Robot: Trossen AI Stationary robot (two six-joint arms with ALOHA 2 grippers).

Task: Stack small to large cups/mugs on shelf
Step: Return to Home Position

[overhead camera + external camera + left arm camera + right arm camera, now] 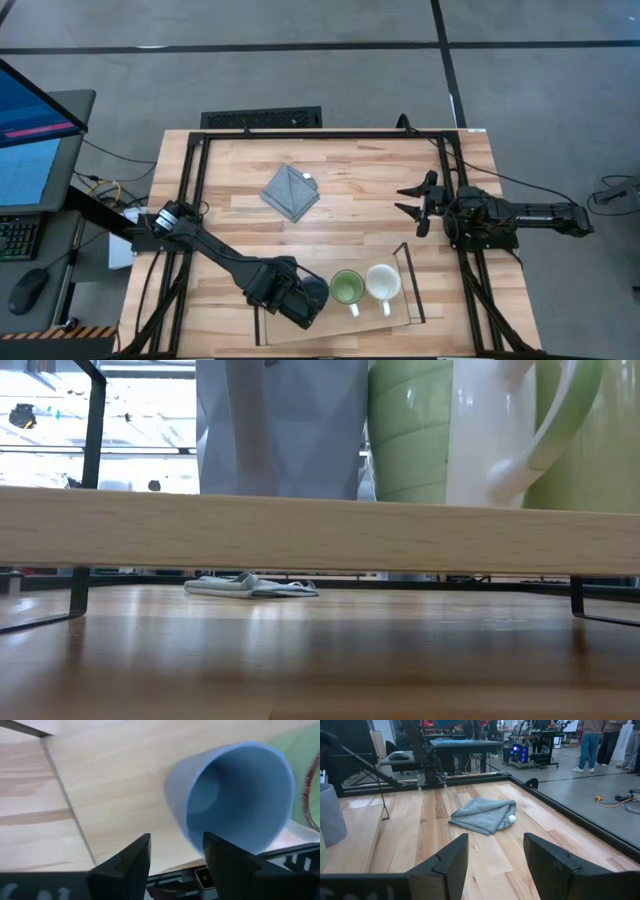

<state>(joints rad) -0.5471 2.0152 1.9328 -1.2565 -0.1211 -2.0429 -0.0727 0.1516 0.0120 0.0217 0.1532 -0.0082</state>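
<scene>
Shelf (412, 290): at the table's (350, 165) 6 o'clock edge.
Mugs: all three stand in a row on the shelf. The blue mug (235, 795) is at the 9 o'clock end, the green mug (346, 288) is in the middle, and the cream mug (382, 282) is at the 3 o'clock end.
Left gripper (176, 840): over the shelf, fingers apart and holding nothing, with the blue mug just ahead of the tips.
Right gripper (402, 200): near the table's 3 o'clock edge, fingers spread and empty.
Cloth (290, 192): grey and folded, toward 12 o'clock from the shelf and well apart from it.
</scene>
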